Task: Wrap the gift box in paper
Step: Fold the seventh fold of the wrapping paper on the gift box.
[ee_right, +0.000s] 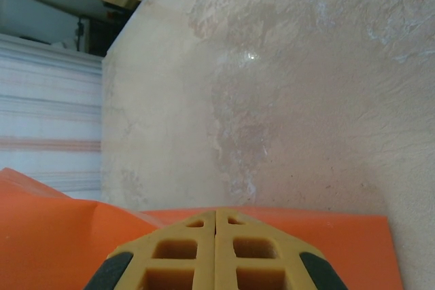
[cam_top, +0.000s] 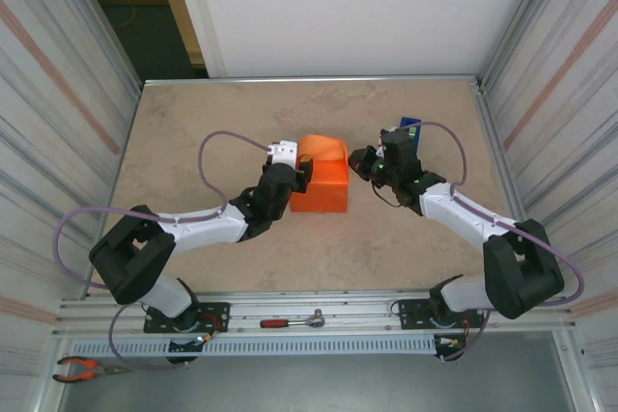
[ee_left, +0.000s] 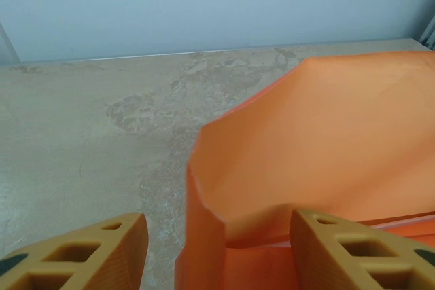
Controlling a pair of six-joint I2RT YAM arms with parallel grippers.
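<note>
The gift box (cam_top: 322, 190) lies mid-table as a squarish orange parcel, covered by the orange paper (cam_top: 324, 150), whose far flap stands up loosely. In the left wrist view the paper (ee_left: 319, 154) rises as a curved sheet. My left gripper (cam_top: 303, 174) is at the parcel's left side, open. Its jaws (ee_left: 217, 256) straddle the paper's folded left edge, one finger (ee_left: 102, 256) over bare table and the other finger (ee_left: 360, 249) against the paper. My right gripper (cam_top: 359, 163) is shut just right of the parcel. Its closed fingertips (ee_right: 216, 232) have the orange paper (ee_right: 54, 236) right in front of them, and nothing is between them.
A blue tape dispenser (cam_top: 411, 128) stands behind the right arm, near the right wall. A red-handled tool (cam_top: 290, 321) lies on the front rail, with orange pliers (cam_top: 82, 369) at the near left. Striped, curtain-like walls close in both sides of the table (cam_top: 193, 142).
</note>
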